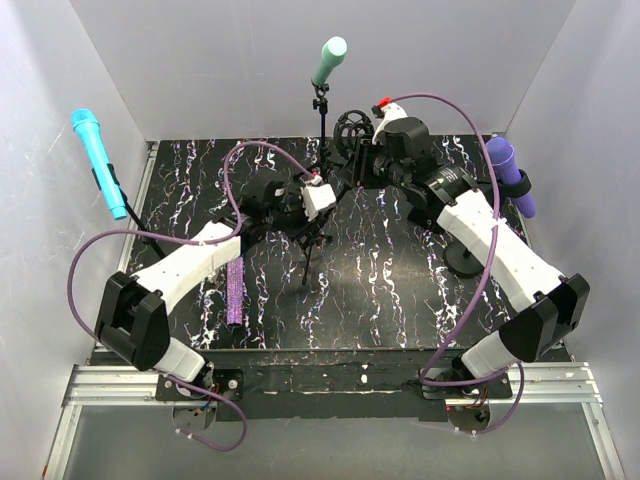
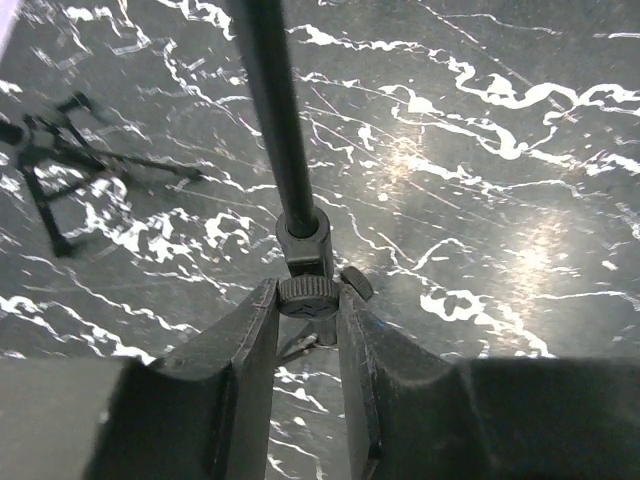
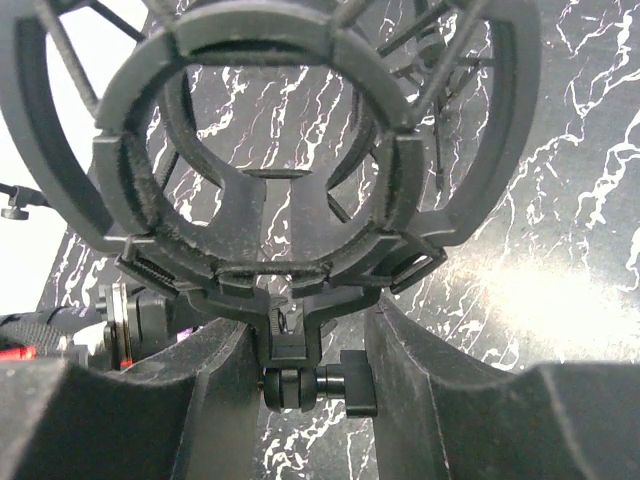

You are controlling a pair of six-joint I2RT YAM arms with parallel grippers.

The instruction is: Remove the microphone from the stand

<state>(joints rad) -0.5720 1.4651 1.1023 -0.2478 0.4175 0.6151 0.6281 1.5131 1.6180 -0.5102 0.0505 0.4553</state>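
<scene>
An empty black shock-mount ring (image 1: 350, 128) tops the centre tripod stand (image 1: 306, 262). It fills the right wrist view (image 3: 270, 150). My right gripper (image 1: 368, 152) has its jaws on either side of the mount's swivel joint and knob (image 3: 305, 385), touching both. My left gripper (image 1: 324, 192) is shut on the stand's knurled collar (image 2: 307, 296) under the black pole (image 2: 275, 110). A glittery purple microphone (image 1: 233, 290) lies flat on the table at the left, away from both grippers.
A teal microphone (image 1: 328, 60) stands on a thin stand at the back centre. A cyan microphone (image 1: 97, 160) sits on a stand at the left and a purple one (image 1: 510, 175) at the right, over a round base (image 1: 465, 262). Another tripod (image 2: 60, 170) stands nearby.
</scene>
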